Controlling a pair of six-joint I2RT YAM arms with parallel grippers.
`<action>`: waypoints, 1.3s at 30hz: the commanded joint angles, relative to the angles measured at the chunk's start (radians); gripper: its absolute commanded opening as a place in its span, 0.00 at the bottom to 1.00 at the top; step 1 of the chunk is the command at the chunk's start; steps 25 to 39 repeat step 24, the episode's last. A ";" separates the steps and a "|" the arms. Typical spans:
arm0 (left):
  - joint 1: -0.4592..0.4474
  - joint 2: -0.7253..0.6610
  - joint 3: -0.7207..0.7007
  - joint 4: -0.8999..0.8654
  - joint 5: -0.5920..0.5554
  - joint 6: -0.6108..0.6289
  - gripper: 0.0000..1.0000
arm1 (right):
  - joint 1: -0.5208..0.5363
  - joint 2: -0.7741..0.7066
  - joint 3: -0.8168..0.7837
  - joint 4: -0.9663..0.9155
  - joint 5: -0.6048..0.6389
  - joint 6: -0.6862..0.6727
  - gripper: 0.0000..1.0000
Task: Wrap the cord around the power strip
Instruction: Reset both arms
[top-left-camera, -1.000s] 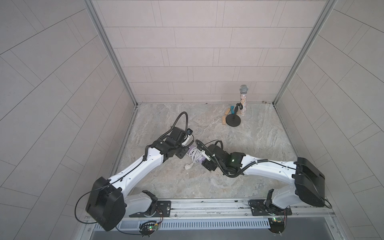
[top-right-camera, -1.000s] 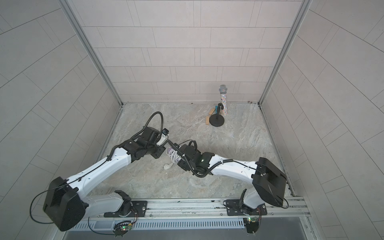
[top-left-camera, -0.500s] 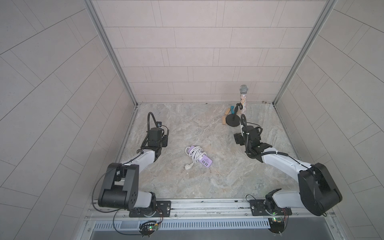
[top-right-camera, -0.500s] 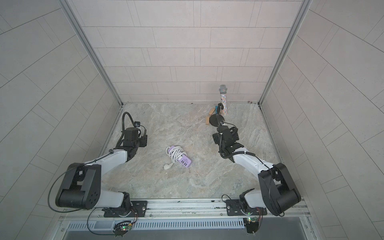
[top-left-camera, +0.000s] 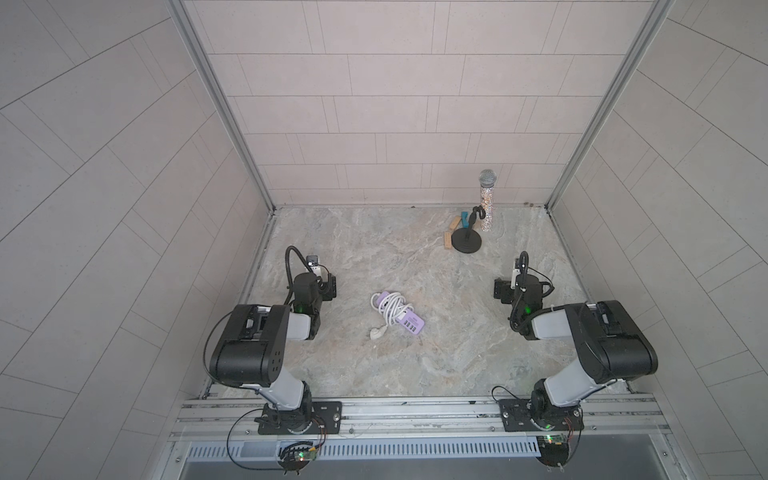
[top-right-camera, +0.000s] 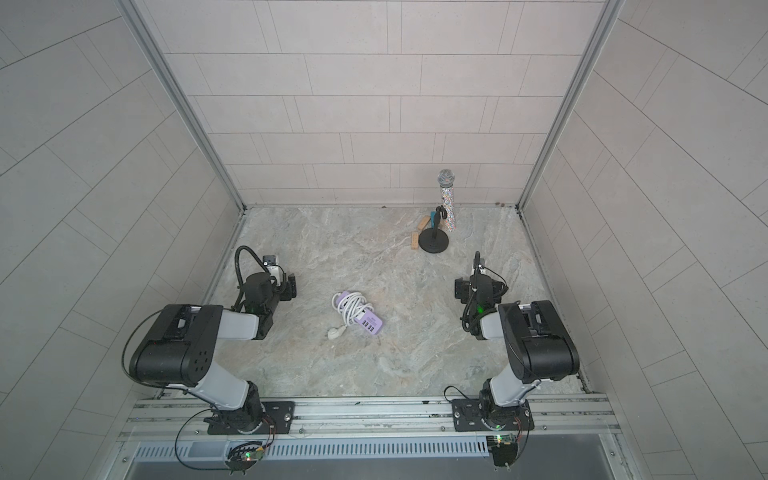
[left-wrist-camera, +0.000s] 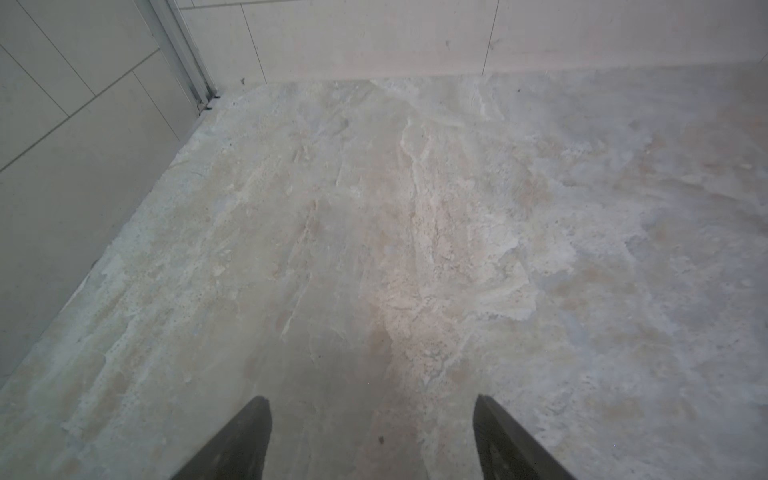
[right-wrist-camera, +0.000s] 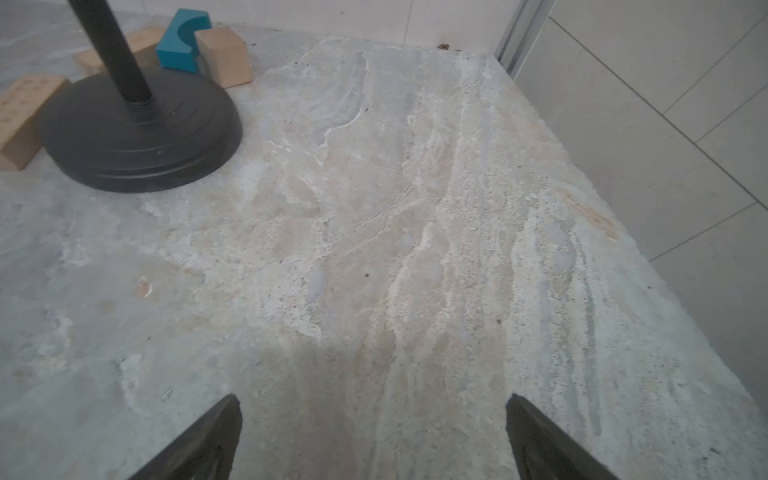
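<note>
Cord (top-left-camera: 392, 308) lies coiled in several white turns around the power strip (top-left-camera: 411, 328) in a top view. Its plug (top-left-camera: 377, 332) trails loose just beside the bar, so I judge the wrapping done or all but done, with only that short tail perhaps left to tuck. The bundle rests on the stone floor well apart from the microphone stand (top-left-camera: 466, 243), on the rail side of it and toward the left arm's side, and neither arm touches it. Both top views agree on this, and neither shows any container, so nothing is held in one. In the left wrist view the left gripper (left-wrist-camera: 372, 436) has its jaws spread wide over bare floor, empty, with the stand out of sight. In the right wrist view the right gripper (right-wrist-camera: 374, 436) is likewise spread and empty, near the stand — a teal block (right-wrist-camera: 183, 39) and wooden blocks (right-wrist-camera: 224, 54) sit just beside its base.
</note>
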 joint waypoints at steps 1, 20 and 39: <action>-0.002 -0.003 0.003 0.075 0.012 -0.001 0.82 | 0.002 0.004 -0.006 0.190 -0.084 -0.027 0.99; -0.002 -0.006 0.015 0.049 -0.043 -0.019 1.00 | 0.001 0.001 0.021 0.130 -0.085 -0.022 0.99; -0.003 -0.006 0.015 0.049 -0.043 -0.019 1.00 | 0.000 -0.005 0.008 0.145 -0.083 -0.021 0.99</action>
